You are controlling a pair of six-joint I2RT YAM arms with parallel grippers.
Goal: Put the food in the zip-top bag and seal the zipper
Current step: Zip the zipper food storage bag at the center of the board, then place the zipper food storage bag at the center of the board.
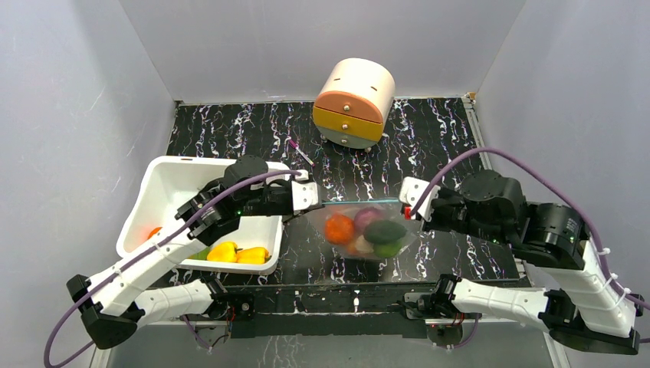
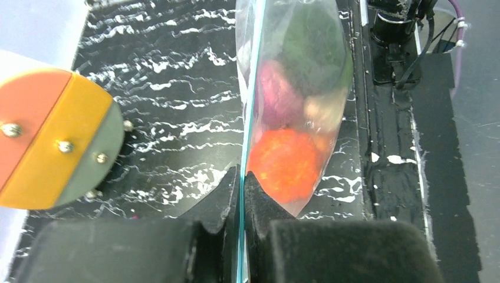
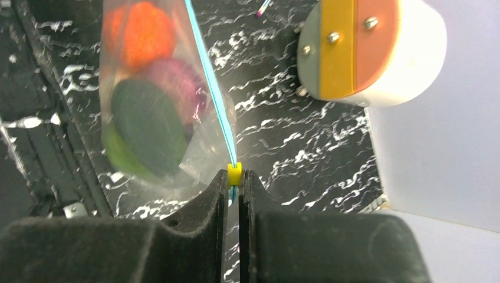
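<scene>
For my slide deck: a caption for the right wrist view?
Right gripper pinches the zipper at its yellow slider, bag of food beyond.

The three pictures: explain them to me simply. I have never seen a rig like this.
This is a robot with two arms bolted to a black marbled table. The wide picture looks down from above and behind. The other two come from a camera on each wrist, looking along its own fingers.

Stretched between the arms is a clear zip-top bag holding an orange fruit, a purple piece and a dark green piece. The left fingers pinch one end of its blue-green zipper. The right fingers pinch the other end, right by the small yellow slider.

Also on the table are a white tub with yellow peppers and a round drawer cabinet.
</scene>
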